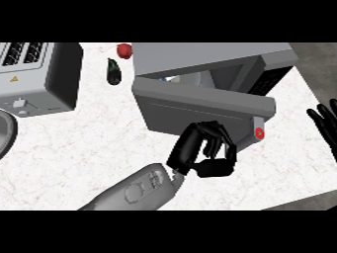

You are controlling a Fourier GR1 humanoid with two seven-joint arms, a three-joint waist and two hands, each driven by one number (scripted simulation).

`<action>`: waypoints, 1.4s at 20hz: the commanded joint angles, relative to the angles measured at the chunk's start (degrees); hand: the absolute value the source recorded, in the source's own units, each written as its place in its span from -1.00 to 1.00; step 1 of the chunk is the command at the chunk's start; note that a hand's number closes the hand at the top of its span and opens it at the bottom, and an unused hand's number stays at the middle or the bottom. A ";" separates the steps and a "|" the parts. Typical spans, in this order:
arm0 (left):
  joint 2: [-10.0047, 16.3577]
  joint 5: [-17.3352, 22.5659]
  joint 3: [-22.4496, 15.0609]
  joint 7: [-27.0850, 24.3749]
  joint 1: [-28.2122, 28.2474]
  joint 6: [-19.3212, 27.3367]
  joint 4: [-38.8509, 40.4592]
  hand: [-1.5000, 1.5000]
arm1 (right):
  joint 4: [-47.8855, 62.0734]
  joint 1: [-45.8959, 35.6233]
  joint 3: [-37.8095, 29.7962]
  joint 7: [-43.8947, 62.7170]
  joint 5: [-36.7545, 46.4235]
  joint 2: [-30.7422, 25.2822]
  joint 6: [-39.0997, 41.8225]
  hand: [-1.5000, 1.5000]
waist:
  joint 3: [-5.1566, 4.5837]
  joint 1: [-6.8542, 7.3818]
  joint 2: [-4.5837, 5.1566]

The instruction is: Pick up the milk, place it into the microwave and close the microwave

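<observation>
Fingers [198, 137] of left hand [212, 165] curled against door [200, 101]

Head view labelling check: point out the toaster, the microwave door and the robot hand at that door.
toaster [31, 79]: head view, light grey face below the slots.
microwave door [200, 101]: head view, middle of its grey panel.
left robot hand [216, 167]: head view, on its black palm.

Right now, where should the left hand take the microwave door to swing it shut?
Outer face of the microwave door, near its free right end, coming from the front. It stands ajar, angled off the microwave; the left hand sits at that face.
</observation>
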 commanded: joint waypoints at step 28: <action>-0.27 22.06 12.13 -14.01 -12.89 1.78 13.25 1.00 | -6.58 -3.98 -1.01 9.92 -15.55 -5.93 1.67 -1.00 | 0.09 -6.75 2.56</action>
